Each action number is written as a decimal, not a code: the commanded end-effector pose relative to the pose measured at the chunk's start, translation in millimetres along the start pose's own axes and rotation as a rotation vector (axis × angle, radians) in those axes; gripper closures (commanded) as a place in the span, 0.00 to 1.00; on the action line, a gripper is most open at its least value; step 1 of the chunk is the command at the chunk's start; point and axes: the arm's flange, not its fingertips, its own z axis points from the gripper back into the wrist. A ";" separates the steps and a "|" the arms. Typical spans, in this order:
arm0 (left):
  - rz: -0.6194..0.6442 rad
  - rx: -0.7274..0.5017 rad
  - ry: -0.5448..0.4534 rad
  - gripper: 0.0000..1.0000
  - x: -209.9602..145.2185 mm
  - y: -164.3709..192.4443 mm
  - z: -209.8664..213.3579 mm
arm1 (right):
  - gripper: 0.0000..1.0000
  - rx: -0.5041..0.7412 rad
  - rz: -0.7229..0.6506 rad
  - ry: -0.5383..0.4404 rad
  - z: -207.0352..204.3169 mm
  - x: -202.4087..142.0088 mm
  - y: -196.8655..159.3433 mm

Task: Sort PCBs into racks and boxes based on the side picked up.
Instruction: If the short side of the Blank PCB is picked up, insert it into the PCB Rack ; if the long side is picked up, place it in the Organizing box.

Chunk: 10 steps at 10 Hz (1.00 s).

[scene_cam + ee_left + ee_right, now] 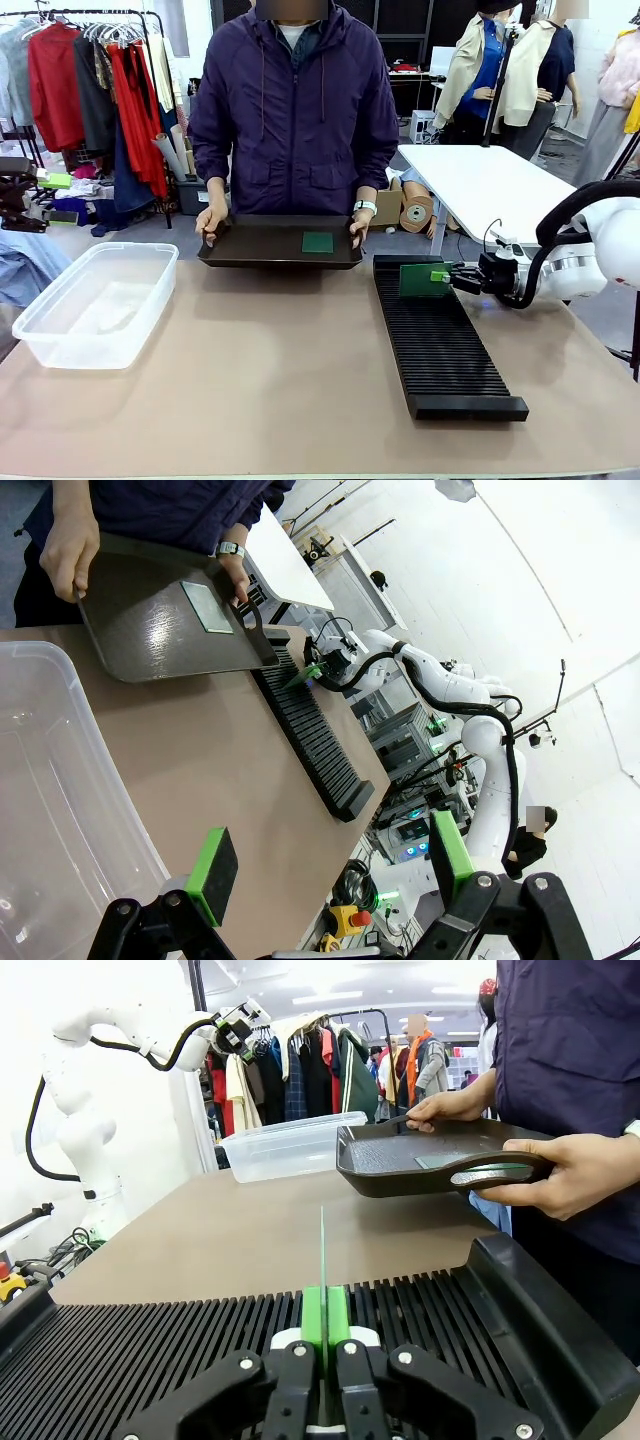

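My right gripper (447, 275) is shut on a green PCB (420, 281), holding it upright on edge over the far end of the long black slotted rack (440, 345). In the right wrist view the PCB (323, 1260) stands edge-on between the green pads (312, 1325), above the rack's slots (150, 1345). A second PCB (318, 242) lies flat on the black handled tray (255, 255) that the person holds with both hands. The clear plastic tub (95, 300) sits at the left. My left gripper (330, 865) hangs open above the tub's rim (90, 750), holding nothing.
The person stands at the far edge behind the tray (150, 630). The brown tabletop (270, 370) lies bare between tub and rack. A white table (480, 185) and clothes rails stand behind.
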 end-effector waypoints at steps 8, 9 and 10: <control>0.003 -0.007 0.001 0.00 -0.3 -2.5 0.8 | 1.00 -0.035 0.026 -0.016 -3.4 -5.2 -6.7; 0.003 -0.007 0.001 0.00 -0.3 -2.5 0.8 | 1.00 -0.044 0.030 -0.001 -3.4 -6.1 -7.4; 0.003 -0.007 0.001 0.00 -0.3 -2.5 0.8 | 1.00 -0.045 0.034 0.011 -3.9 -6.8 -8.3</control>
